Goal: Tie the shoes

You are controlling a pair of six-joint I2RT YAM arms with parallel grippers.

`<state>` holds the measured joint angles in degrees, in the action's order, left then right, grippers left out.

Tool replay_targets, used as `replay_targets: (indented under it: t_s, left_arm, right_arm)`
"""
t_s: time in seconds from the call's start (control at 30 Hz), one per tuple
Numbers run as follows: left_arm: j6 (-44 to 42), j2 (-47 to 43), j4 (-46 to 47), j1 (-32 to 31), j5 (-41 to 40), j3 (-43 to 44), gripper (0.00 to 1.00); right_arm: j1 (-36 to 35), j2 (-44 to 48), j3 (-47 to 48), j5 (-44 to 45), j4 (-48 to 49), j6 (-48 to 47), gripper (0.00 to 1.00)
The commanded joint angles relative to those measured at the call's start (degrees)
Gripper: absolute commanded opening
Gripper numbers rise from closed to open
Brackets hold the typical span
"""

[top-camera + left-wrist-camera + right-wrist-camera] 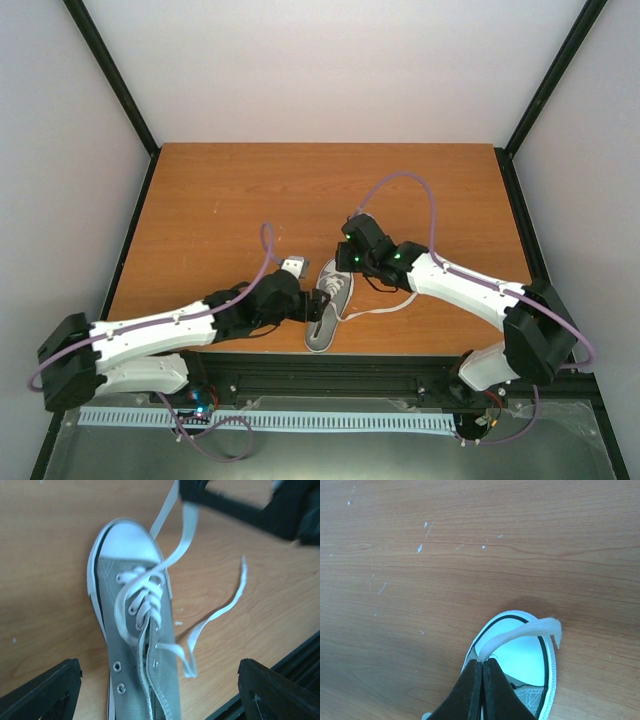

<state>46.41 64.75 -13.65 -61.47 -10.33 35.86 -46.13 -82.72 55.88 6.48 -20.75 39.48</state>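
Note:
The shoe (328, 310) is a small grey sneaker with a white toe cap, lying near the table's front edge with its toe pointing away. In the left wrist view the shoe (142, 630) fills the middle and its laces are loose. My left gripper (160, 685) stands open, one finger on each side of the shoe's heel half and nothing held. One free lace end (220, 615) lies on the wood to the right. My right gripper (482, 664) hangs over the toe cap (525, 662), shut on the other white lace (520, 632), which it holds lifted.
The wooden table (230, 210) is ringed by a black frame, with the front rail (330, 362) just behind the shoe's heel. White enclosure walls stand on three sides. Purple cables (405, 180) loop above both arms.

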Motion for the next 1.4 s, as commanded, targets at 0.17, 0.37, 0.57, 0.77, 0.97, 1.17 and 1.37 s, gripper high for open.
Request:
replay_targets:
  t_s: [0.17,0.37,0.57,0.77,0.97,1.17,1.37]
  left_arm:
    - [-16.03,-4.30,13.40,5.30,7.60,-1.09,0.79]
    - [-20.40,3.19,22.33,7.15,13.74,1.93,0.66]
    - [-20.75,10.25,25.84,8.37,14.08,4.74,0.60]
    - [-19.27,12.78,27.82,8.63,10.31,5.97,0.49]
    - [-18.53,14.54,29.08,8.78,10.45,7.59,0.33]
    - [-18.26,15.98,28.66,8.82,10.35,8.49,0.11]
    - [-18.71,14.59,25.92,9.55,12.06,6.36,0.01]
  right_arm:
    - [-0.37,6.54,-1.73,-2.30,2.69,2.38,0.03]
    - [-0.37,9.00,-2.70,-3.56,3.44,3.67,0.03]
    - [-0.37,9.58,-3.49,-5.10,4.43,4.48,0.03]
    - [-0.37,10.35,-4.70,-5.59,4.84,4.98,0.03]
    - [-0.34,11.59,-5.25,-5.32,4.58,4.99,0.03]
    - [-0.37,11.87,-5.50,-4.81,3.95,4.62,0.03]
    - [0.00,13.92,-5.31,-0.96,0.43,3.53,0.27]
